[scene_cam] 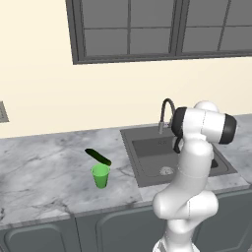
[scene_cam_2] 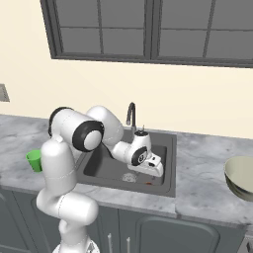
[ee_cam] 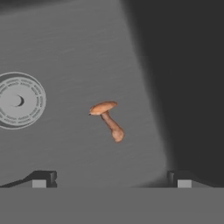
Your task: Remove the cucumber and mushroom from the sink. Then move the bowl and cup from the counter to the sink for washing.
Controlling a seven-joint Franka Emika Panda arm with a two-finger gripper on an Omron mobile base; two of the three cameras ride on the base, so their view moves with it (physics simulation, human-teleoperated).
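In the hand view the small orange-brown mushroom (ee_cam: 107,119) lies on its side on the dark floor of the sink (ee_cam: 78,52). My gripper (ee_cam: 111,181) hovers just above it, open, its fingertips (ee_cam: 41,179) far apart and nothing between them. The right base view shows the gripper (scene_cam_2: 157,173) low inside the sink (scene_cam_2: 106,170), with the mushroom (scene_cam_2: 149,183) a tiny speck near the front wall. The dark green cucumber (scene_cam: 98,156) lies on the counter (scene_cam: 44,172) just behind the upright green cup (scene_cam: 101,175). On the counter right of the sink rests the pale bowl (scene_cam_2: 241,178).
The round drain (ee_cam: 17,100) is left of the mushroom. A curved faucet (scene_cam_2: 131,116) stands at the sink's back edge. The sink's right wall (ee_cam: 188,87) rises dark close to the mushroom. My own arm blocks part of the sink (scene_cam: 147,152) in the left base view.
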